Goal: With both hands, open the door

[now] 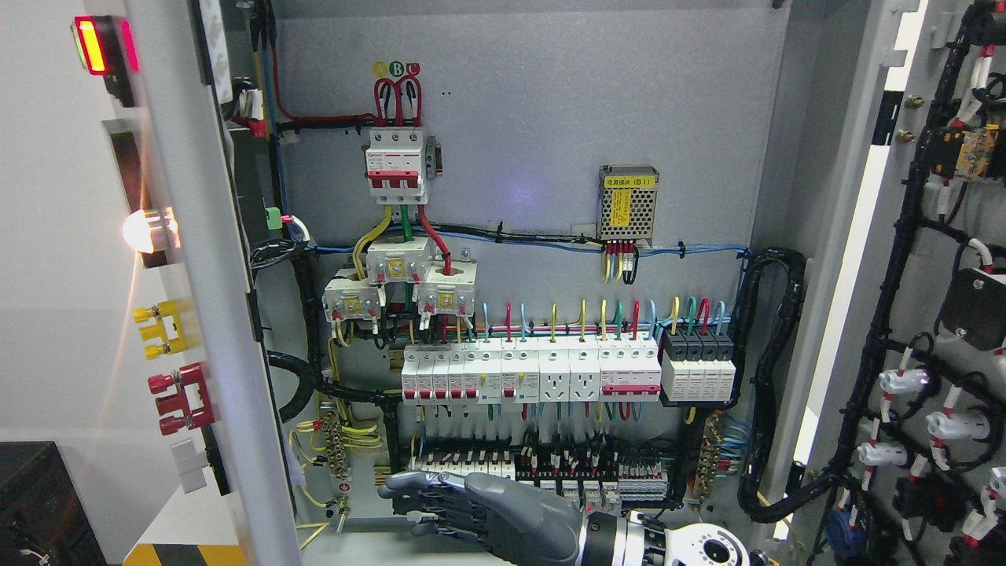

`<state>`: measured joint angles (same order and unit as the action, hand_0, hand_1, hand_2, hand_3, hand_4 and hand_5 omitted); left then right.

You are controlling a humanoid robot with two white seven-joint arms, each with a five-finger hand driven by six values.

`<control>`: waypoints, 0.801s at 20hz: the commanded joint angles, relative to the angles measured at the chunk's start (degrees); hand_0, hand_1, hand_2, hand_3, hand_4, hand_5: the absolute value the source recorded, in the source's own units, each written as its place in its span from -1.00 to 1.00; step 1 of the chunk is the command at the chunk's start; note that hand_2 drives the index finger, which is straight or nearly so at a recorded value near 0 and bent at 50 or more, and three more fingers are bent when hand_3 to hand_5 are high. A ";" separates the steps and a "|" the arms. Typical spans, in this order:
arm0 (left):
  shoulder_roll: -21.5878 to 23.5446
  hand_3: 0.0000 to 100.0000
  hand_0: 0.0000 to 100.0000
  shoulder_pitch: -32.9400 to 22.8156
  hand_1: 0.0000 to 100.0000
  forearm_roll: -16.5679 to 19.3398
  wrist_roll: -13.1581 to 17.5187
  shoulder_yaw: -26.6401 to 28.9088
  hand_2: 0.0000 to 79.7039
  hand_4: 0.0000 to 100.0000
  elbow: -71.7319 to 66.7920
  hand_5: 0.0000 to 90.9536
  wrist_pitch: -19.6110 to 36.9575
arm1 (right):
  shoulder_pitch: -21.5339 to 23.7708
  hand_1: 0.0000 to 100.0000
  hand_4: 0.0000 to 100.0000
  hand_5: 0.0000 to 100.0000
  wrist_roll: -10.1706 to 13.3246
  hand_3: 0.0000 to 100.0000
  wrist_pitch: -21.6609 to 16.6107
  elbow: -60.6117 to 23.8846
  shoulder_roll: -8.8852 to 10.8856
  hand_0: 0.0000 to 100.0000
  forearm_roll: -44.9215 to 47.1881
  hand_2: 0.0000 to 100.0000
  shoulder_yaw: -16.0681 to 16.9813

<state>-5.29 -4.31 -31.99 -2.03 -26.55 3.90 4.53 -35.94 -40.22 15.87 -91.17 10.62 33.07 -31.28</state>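
Observation:
The cabinet stands open. Its left door [212, 330] is swung out toward me and shows its grey edge, with a red lamp [98, 43] and a lit white lamp [148, 230] on its face. The right door [872, 259] is swung wide, its inner side covered in black wire looms [888, 299]. My right hand [464, 511] comes in from the lower right, grey fingers [401, 491] stretched leftward in front of the lowest terminal row. It is open, holds nothing and is clear of both doors. My left hand is out of view.
Inside, on the grey back panel [534, 102], sit a red-and-white main breaker [397, 165], a row of white breakers [542, 373], a mesh power supply [627, 203] and coloured wiring. A black box [39, 503] is at the lower left. Yellow-black striping [181, 554] marks the floor.

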 commanded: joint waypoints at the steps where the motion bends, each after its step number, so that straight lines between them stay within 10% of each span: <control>1: -0.07 -1.00 -1.00 0.00 -1.00 0.00 0.01 0.00 -1.00 -1.00 0.05 -1.00 0.04 | 1.05 -1.00 -1.00 -1.00 0.14 -1.00 0.12 -1.55 -0.34 -0.62 3.82 -1.00 -1.94; 16: 0.01 -1.00 -1.00 0.00 -1.00 0.00 0.01 -0.08 -1.00 -1.00 0.05 -1.00 -0.05 | 1.23 -1.00 -1.00 -1.00 0.31 -1.00 2.50 -1.47 -3.23 -0.62 4.54 -1.00 -2.91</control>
<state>-5.29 -4.31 -31.99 -2.03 -26.56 3.92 4.66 -34.88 -40.00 18.22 -92.31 9.60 37.47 -33.01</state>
